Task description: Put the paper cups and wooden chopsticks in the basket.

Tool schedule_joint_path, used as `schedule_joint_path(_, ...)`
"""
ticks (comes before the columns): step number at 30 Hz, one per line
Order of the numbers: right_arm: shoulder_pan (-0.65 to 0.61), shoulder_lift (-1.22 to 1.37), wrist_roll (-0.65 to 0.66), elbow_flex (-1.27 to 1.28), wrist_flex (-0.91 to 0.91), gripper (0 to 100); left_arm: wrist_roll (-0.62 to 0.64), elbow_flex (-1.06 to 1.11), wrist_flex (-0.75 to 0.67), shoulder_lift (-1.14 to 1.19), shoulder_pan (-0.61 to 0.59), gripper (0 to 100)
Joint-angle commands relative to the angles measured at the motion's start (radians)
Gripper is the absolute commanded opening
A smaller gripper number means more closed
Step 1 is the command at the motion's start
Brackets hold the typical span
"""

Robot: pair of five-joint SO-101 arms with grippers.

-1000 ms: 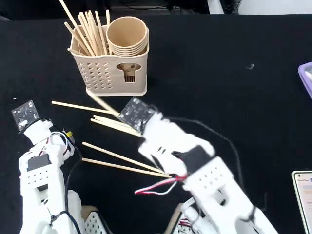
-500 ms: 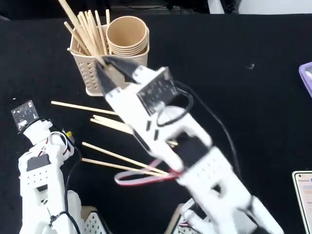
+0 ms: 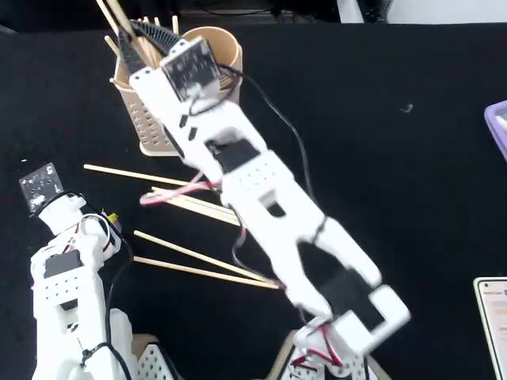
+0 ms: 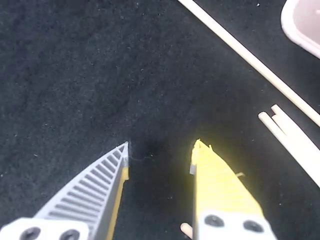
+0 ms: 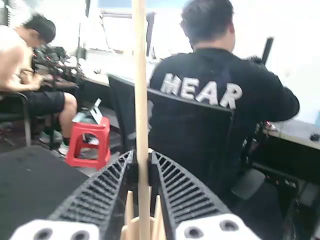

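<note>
Currently, your right gripper (image 3: 142, 33) sits above the basket (image 3: 145, 119) at the far left of the surface (image 3: 380, 158), with its arm stretched diagonally across from the near edge. Its jaws are closed tight on one held chopstick (image 5: 141, 75). That stick stands upright between the jaws and runs well beyond their tips. Other pale stick ends show just below the jaws in the right wrist view.

The basket stands upright. The paper cups (image 3: 231, 51) are nested as a stack in its right half, partly covered by the gripper. The basket chopsticks (image 3: 124, 55) lean in its left half.

Six loose chopsticks lie on the surface in front of the basket:
- A single stick (image 3: 131, 173) lies nearest the basket.
- A close bunch of three lies touching side by side, partly under the arm.
- Two long sticks (image 3: 190, 254) lie nearer you, drawing together toward the right.

Your left arm (image 3: 67, 277) is at the near left corner. Your left gripper (image 4: 160, 147) is low over the black surface, with its jaws spread apart and holding nothing. Its tips are just short of the ends of the loose chopsticks and are not touching them.
</note>
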Motion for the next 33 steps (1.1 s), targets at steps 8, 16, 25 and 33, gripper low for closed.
schedule_joint_path(8, 0.011, 0.246, -0.011, -0.254, 0.11, 1.1, 0.003, -0.007, -0.017, -0.015, 0.015, 21)
schedule_joint_path(16, 0.015, 0.252, -0.051, -0.262, 0.259, 8.7, 0.003, -0.007, -0.017, -0.015, 0.015, 21)
schedule_joint_path(25, 0.014, 0.191, -0.121, -0.271, 0.322, 12.1, 0.003, -0.007, -0.017, -0.015, 0.015, 21)
schedule_joint_path(33, -0.005, -0.17, -0.117, -0.263, 0.779, 10.3, 0.003, -0.007, -0.017, -0.015, 0.015, 21)
